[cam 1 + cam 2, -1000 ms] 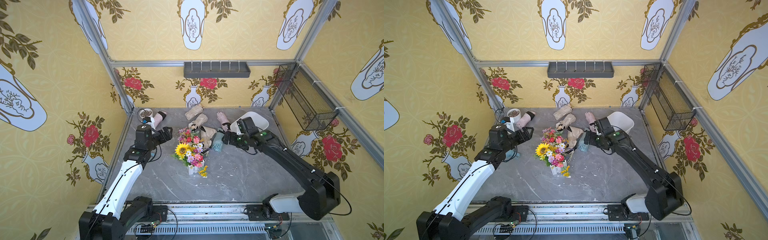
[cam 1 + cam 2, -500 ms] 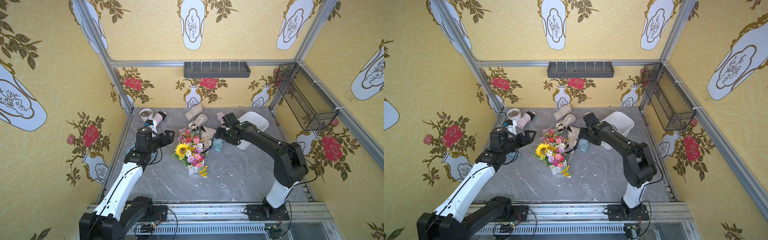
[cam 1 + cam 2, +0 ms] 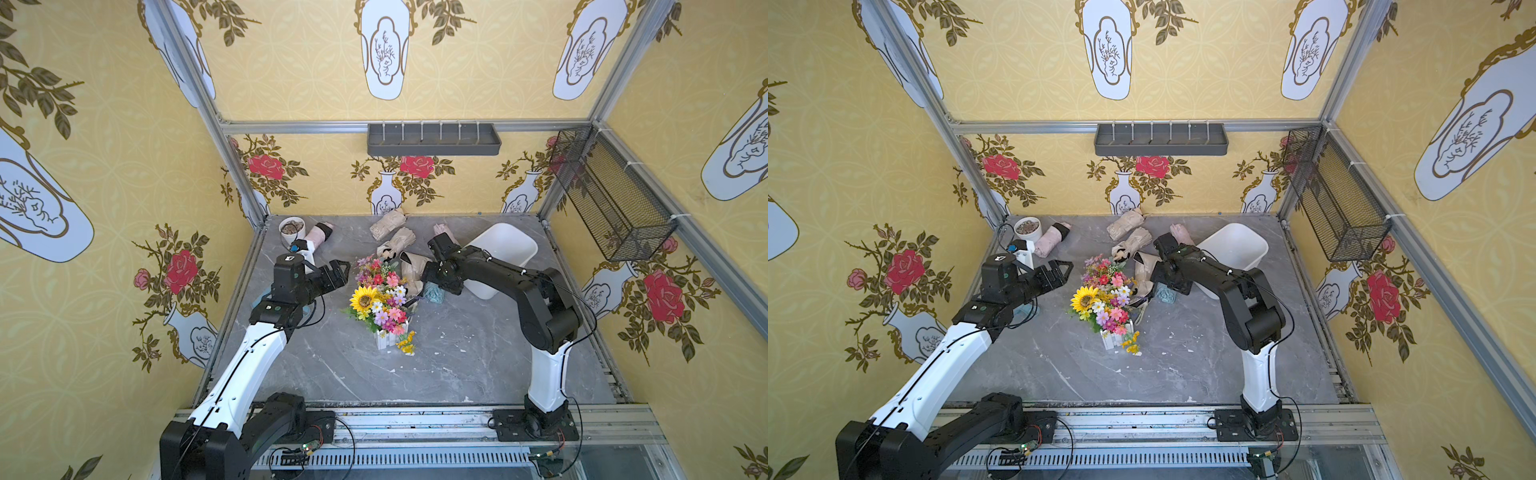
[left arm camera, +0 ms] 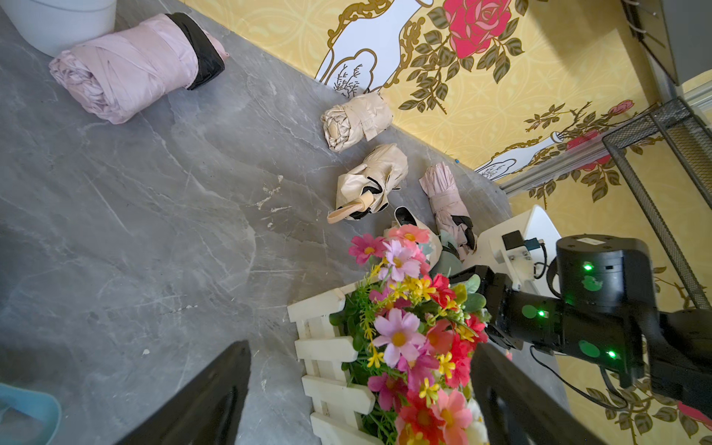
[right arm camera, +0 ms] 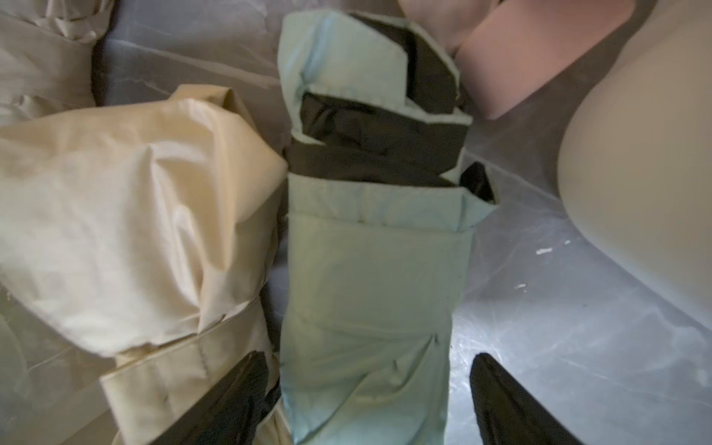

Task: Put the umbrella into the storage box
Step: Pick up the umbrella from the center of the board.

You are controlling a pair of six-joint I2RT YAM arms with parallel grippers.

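- The grey marble table (image 3: 457, 365) is shown in both top views.
- The white storage box (image 3: 505, 249) is set at its right rear corner.
- The pale green umbrella (image 5: 370, 269) is laid on the table, outside the box, just beside a beige umbrella (image 5: 135, 215).
- The right gripper (image 5: 368, 358) is spread astride it, not clamped.
- The left gripper (image 3: 343, 272) is held spread near the flowers (image 3: 380, 299).

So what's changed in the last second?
The right arm folded its elbow up and inward, and the right gripper now straddles the green umbrella, jaws open, nothing gripped yet. The left gripper barely shifted and is open. The other umbrellas, flowers and white box stayed put.
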